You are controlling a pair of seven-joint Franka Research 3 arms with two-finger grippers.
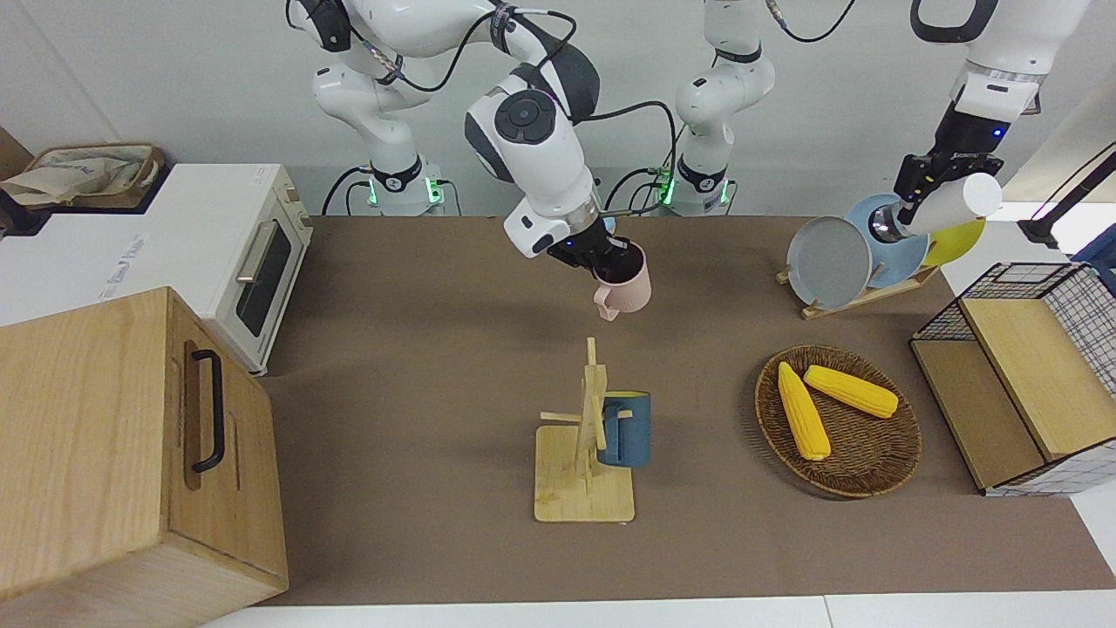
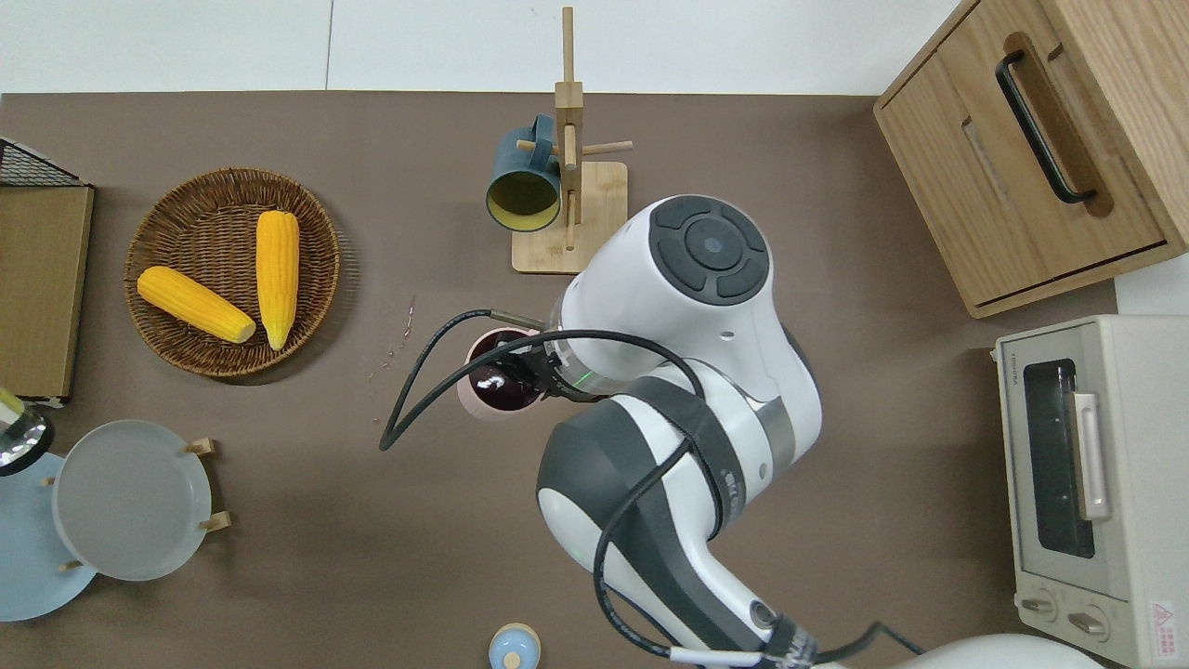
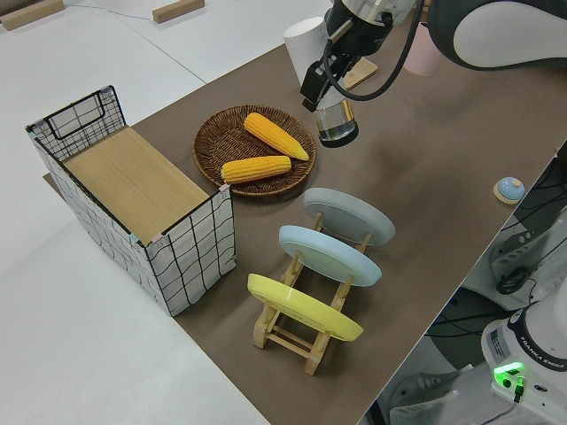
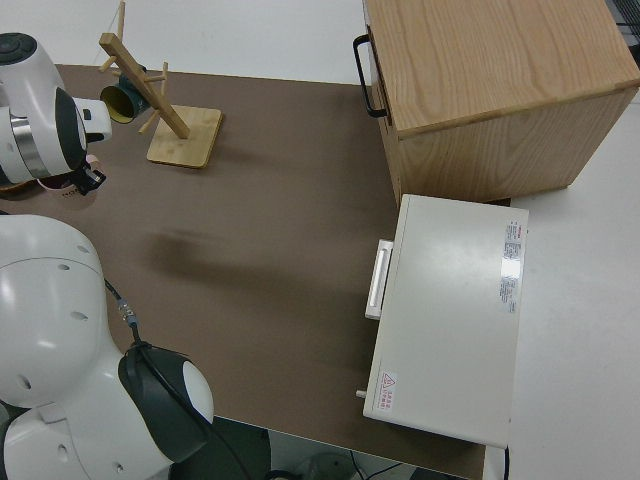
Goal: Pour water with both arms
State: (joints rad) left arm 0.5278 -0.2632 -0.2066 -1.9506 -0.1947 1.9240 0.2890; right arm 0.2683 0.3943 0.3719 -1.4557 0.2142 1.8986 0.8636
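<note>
Right gripper (image 1: 602, 258) is clamped on the rim of a pink mug (image 1: 624, 283), one finger inside the mouth, mug held upright in the air with its handle hanging toward the mug rack (image 1: 586, 445). In the overhead view the mug (image 2: 492, 381) is over bare table (image 2: 372, 520), nearer to the robots than the rack and a little toward the left arm's end.

Left gripper (image 1: 933, 174) grips a white flask (image 1: 942, 208) with a metal base, tilted well off vertical, in the air. Taking the rack as landmark, the flask is far toward the left arm's end, by the plate stand (image 1: 859, 292); only its base shows at the overhead view's edge (image 2: 19, 437).

Judgement: carry phase, the two vessels well apart, no pour begun.

Risks:
- Rim pinch on the mug is a thin hold; added water weight or a fast stop could swing or slip it.
- The flask is already tilted; whether it is capped I cannot tell. If open, water could spill near the plates before reaching the mug.
- The flask's path may pass close to the plates (image 1: 828, 260) and the corn basket (image 1: 837, 475); a low pass could clip them.
- A misaligned spout would wet the table.
</note>
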